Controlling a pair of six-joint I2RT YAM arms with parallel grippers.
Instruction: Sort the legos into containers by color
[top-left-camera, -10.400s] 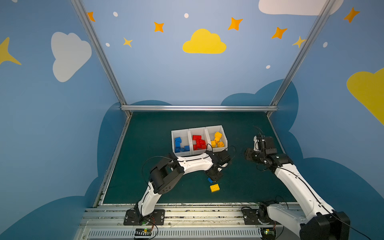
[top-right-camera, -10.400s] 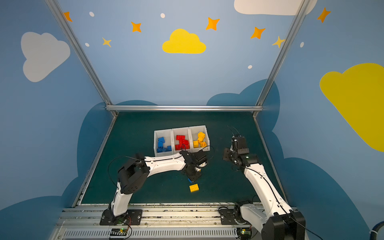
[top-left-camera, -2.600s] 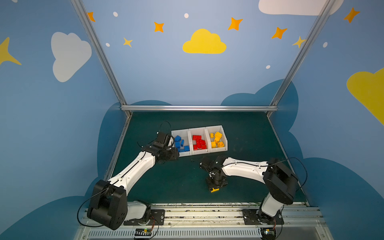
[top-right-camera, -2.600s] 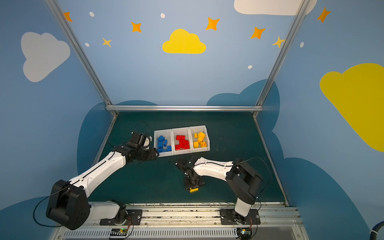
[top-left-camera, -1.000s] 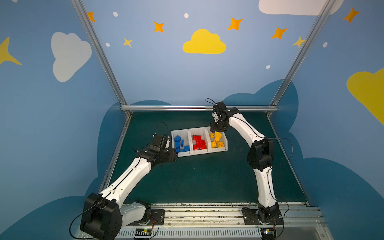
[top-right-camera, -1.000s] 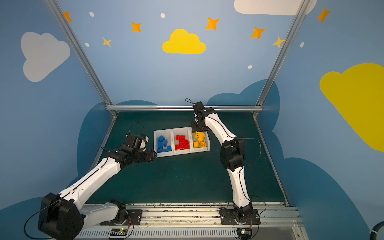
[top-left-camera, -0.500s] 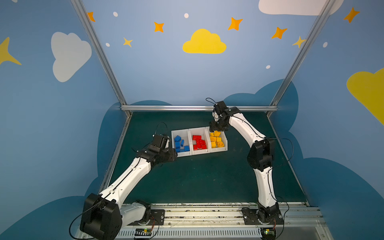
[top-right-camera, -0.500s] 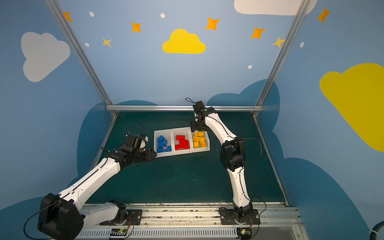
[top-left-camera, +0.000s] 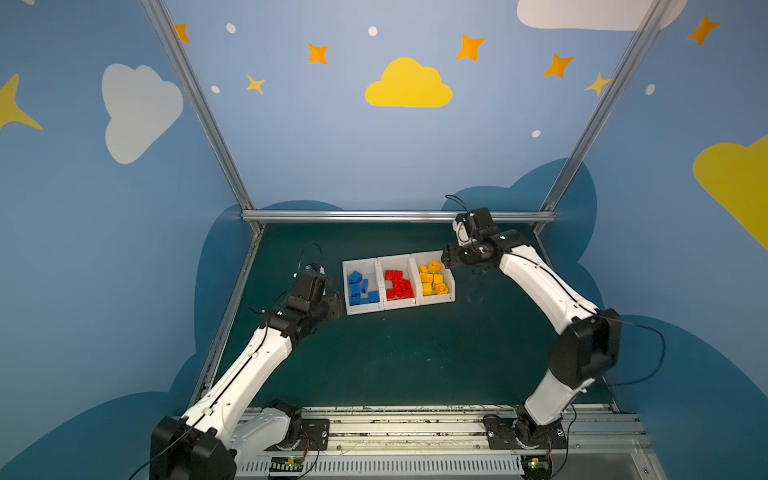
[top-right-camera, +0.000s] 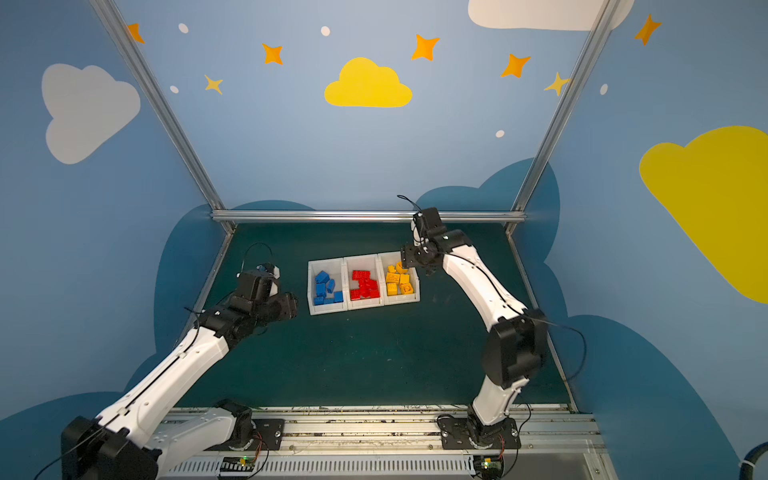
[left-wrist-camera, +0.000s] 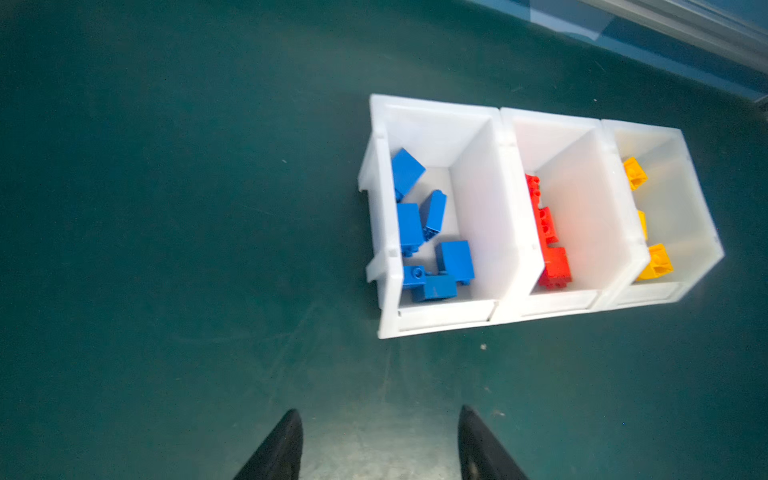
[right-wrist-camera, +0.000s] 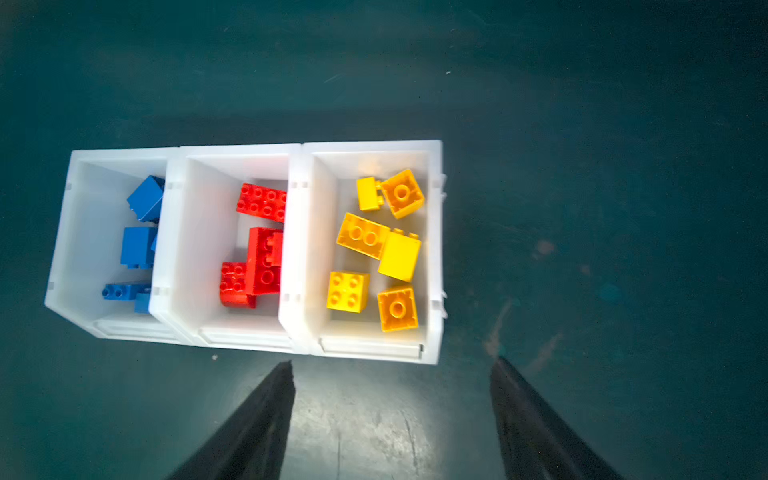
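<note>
- Mat (top-left-camera: 395, 357): three white bins (top-left-camera: 400, 304) in a touching row.
- My left gripper (left-wrist-camera: 379, 411): open, empty, beside the blue end.
- My right gripper (right-wrist-camera: 392, 361): wide open, empty, seemingly above the mat by the yellow end.
- Legos (right-wrist-camera: 399, 253): one colour per bin.

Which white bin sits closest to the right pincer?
The yellow-brick bin, at the row's end; the red-brick bin and blue-brick bin lie farther away.

Loose yellow lego (right-wrist-camera: 399, 255) now inside yellow bin (right-wrist-camera: 435, 232); right pincer (right-wrist-camera: 391, 365) empty, wider
</note>
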